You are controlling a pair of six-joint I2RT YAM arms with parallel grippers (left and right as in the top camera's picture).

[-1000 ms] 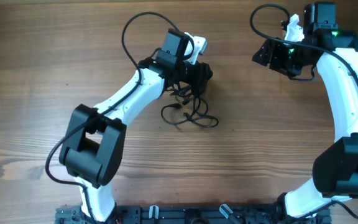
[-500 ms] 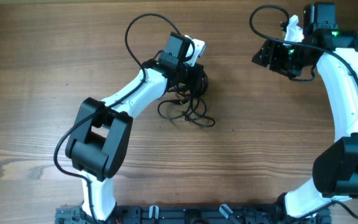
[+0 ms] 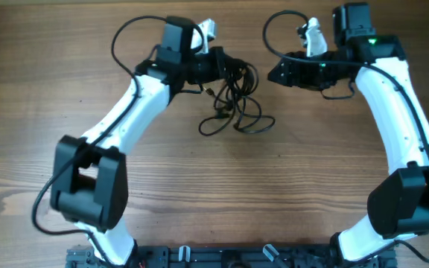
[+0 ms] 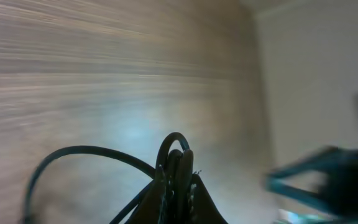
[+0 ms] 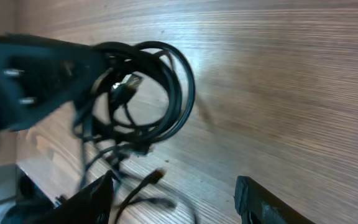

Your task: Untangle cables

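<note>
- Nearest the robot's base, the loose lower loops of the thin black flexible cables [image 3: 237, 112] hang above the brown wood-grain bench [image 3: 51, 59], below both tools.
- Farther up the bench, the cables gather into a bunch that the black left tool [image 3: 226, 68] has clenched. The left wrist view shows strands pinched in its grip, with one loop standing up above it.
- The black right tool [image 3: 272, 74] sits just beside that bunch on its right, not touching it. In the right wrist view its fingers [image 5: 263, 202] are spread wide with nothing between them, and the coiled loops lie farther on.
- Compared with half a second ago, the left tool has carried the bunch a little up the bench and the trailing loops have shifted right. The white-and-black left arm [image 3: 125, 112] has swung its elbow out to the left.
- The right tool was then well apart from the cables, off to the right. It has now come in close to them.
- Count: two arms, two tools and one tangled bunch. The strands overlap too much to count, though at least two small plug ends [image 5: 157, 176] show in the right wrist view.
</note>
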